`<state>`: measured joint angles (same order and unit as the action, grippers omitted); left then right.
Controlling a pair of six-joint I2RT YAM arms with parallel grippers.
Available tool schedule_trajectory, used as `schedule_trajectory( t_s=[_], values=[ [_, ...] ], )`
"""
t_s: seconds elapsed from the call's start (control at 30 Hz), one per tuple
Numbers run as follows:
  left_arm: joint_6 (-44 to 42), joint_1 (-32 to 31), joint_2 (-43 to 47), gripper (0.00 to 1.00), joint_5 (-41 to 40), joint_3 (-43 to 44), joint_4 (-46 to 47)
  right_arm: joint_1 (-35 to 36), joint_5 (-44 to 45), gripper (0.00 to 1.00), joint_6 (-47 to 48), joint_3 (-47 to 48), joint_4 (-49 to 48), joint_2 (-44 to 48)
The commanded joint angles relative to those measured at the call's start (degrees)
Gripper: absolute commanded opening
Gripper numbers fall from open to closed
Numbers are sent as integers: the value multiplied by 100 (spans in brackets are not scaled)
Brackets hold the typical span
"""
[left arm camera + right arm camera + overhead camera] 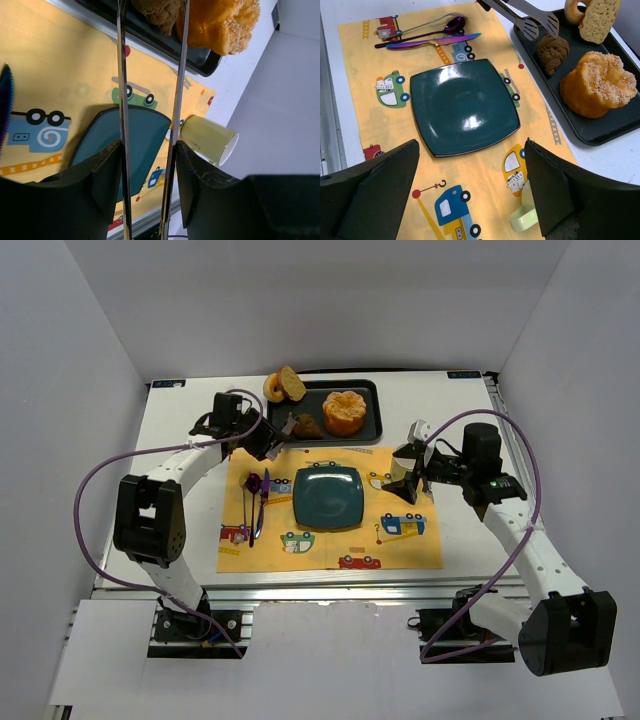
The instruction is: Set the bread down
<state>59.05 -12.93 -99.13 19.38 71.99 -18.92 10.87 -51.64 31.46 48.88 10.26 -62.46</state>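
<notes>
The bread [308, 426] is a small dark brown lump on the black tray [372, 390], left of the orange bun [344, 412]. My left gripper [262, 435] is part open, holding metal tongs [285, 427]. The tongs' open tips sit at the bread. In the left wrist view the bread [157, 10] lies between the two tong arms [121, 75] held by that gripper [147, 150]. The right wrist view shows the bread [552, 50] just below the tong tips [532, 22]. My right gripper [408, 475] is open and empty [471, 145], right of the teal square plate [327, 497].
A ring donut [272, 388] and a sliced roll [292, 382] lie at the tray's back left. A yellow placemat [330, 545] holds the plate, a purple spoon and knife [257, 502], and a pale green cup [381, 481] standing beside my right gripper. White walls enclose the table.
</notes>
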Motion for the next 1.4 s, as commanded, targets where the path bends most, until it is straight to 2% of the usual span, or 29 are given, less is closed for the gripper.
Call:
schedule_trajectory(
  t_s=[0.0, 0.23, 1.37],
  values=[
    [291, -26, 175, 55, 154, -132, 388, -41, -171, 89, -26, -45, -156, 128],
    [564, -26, 219, 55, 251, -194, 705, -41, -189, 89, 0, -72, -130, 129],
    [590, -26, 368, 59, 409, -229, 564, -50, -242, 89, 27, -116, -130, 120]
  ],
)
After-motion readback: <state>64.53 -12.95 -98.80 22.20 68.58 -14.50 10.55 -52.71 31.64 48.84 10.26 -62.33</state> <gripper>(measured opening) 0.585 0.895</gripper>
